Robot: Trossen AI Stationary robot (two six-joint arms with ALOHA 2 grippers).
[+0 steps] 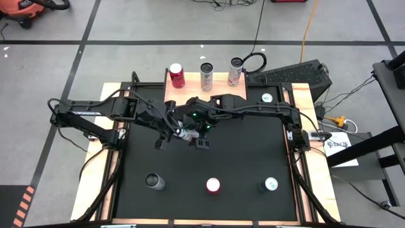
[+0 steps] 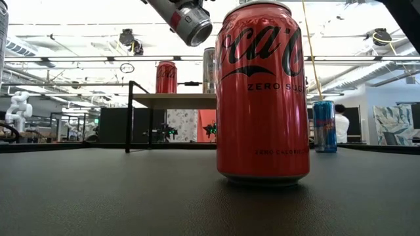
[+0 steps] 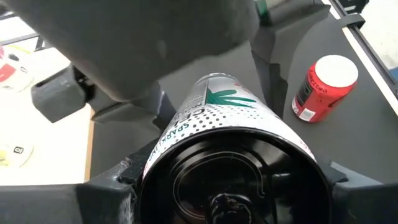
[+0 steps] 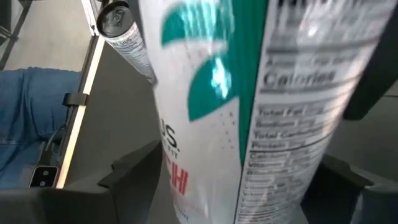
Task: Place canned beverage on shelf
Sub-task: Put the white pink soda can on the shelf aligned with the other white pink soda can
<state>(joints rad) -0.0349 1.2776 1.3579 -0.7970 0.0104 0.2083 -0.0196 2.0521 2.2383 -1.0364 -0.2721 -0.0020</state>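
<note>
The black table (image 1: 253,158) carries the wooden shelf (image 1: 190,94) at its far edge, with three cans standing on it: a red can (image 1: 176,75), a pale can (image 1: 206,76) and another pale can (image 1: 235,71). Over the table's middle, the left tool (image 1: 169,138) grips a white-and-green can (image 1: 184,133), held tilted above the surface. The right tool (image 1: 201,143) flanks the same can; whether it grips, I cannot tell. Three more cans stand along the near edge, the red Coca-Cola can (image 1: 213,185) in the middle.

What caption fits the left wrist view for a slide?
Left gripper holds a white can lying sideways above the black mat, beside an upright red can.
</note>
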